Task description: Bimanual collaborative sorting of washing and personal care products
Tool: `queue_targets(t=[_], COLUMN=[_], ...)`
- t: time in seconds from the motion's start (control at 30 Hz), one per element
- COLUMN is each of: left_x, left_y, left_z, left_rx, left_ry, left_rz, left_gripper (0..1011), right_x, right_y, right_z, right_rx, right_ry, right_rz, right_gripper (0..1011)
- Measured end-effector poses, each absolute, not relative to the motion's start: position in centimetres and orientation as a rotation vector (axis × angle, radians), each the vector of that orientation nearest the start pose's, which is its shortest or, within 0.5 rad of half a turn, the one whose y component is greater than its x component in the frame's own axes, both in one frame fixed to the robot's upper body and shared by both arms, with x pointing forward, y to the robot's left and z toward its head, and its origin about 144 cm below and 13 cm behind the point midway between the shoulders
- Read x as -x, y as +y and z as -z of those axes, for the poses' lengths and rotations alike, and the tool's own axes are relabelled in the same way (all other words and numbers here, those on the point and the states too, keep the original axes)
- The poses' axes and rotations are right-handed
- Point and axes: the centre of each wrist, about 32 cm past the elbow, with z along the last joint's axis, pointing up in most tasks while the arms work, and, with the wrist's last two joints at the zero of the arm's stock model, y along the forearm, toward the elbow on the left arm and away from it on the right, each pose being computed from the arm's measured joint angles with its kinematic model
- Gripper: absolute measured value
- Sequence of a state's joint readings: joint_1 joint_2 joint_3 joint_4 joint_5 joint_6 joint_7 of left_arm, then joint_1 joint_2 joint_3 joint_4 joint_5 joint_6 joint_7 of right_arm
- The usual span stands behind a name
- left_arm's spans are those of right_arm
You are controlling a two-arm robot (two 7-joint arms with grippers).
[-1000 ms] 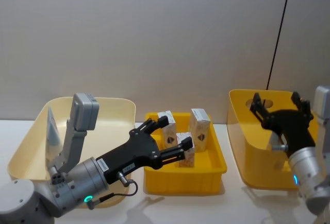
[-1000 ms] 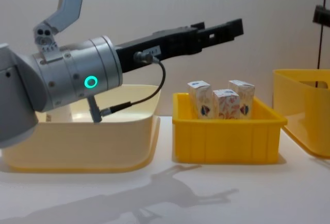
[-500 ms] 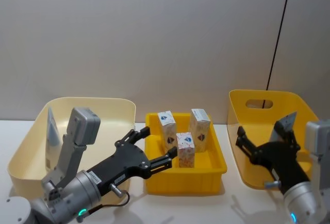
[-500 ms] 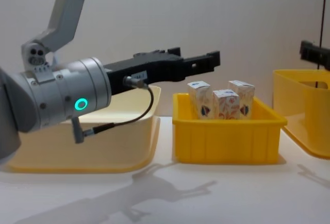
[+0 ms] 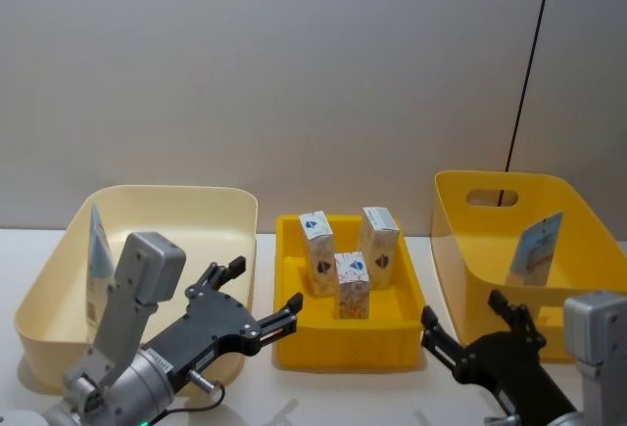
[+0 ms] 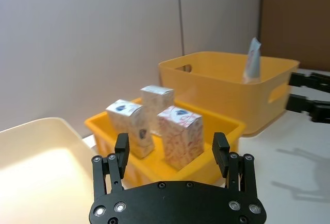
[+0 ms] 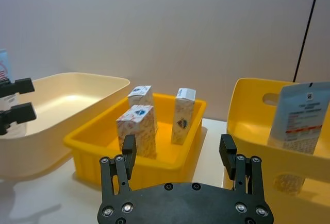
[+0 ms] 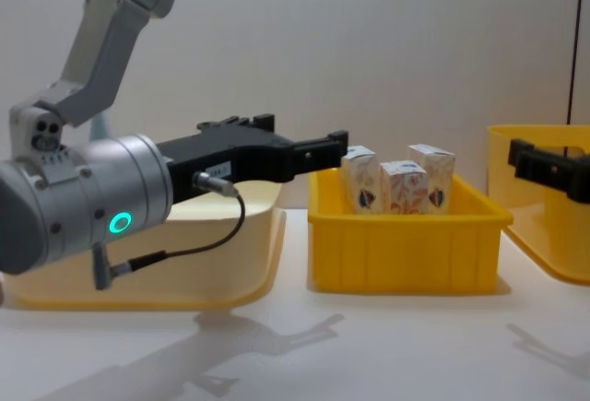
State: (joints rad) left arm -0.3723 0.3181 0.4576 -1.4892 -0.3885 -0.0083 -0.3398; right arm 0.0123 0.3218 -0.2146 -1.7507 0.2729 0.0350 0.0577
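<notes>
My worry is the three small white cardboard cartons with orange swirls (image 5: 353,285). They stand upright and close together in the shallow yellow plastic tray (image 5: 348,355) at my 12 o'clock, so a finger slid in for one could tip its neighbour — and both arms reaching in at once could clash. The left gripper (image 5: 265,287) hovers by the tray's 8 o'clock corner and the right gripper (image 5: 462,310) near its 4 o'clock. Both are spread wide, holding and touching nothing. (One tall pale-blue squeeze tube (image 5: 98,242) leans in the cream plastic bin (image 5: 167,193) at 10 o'clock, a second tube (image 5: 536,248) in the deep yellow plastic bin (image 5: 468,250) at 2 o'clock.)
</notes>
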Motion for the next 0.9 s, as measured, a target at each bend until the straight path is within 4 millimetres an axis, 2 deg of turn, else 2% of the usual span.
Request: queue_targets(t=[0.23, 0.9], left_x=[-52.2, -49.3], left_y=[19.4, 19.8], left_z=[-121.4, -120.5], left_rx=[0.026, -0.058], left_ry=[-0.164, -0.263], left_rz=[-0.908, -1.115], left_gripper=[1003, 1003], right_x=[-44.4, -44.7], right_y=[-23.7, -23.7], right_z=[-118.9, -119.1], right_rx=[-0.027, -0.035], right_ry=[-0.075, -0.067], right_rz=[1.229, 1.213], right_gripper=[1001, 1001])
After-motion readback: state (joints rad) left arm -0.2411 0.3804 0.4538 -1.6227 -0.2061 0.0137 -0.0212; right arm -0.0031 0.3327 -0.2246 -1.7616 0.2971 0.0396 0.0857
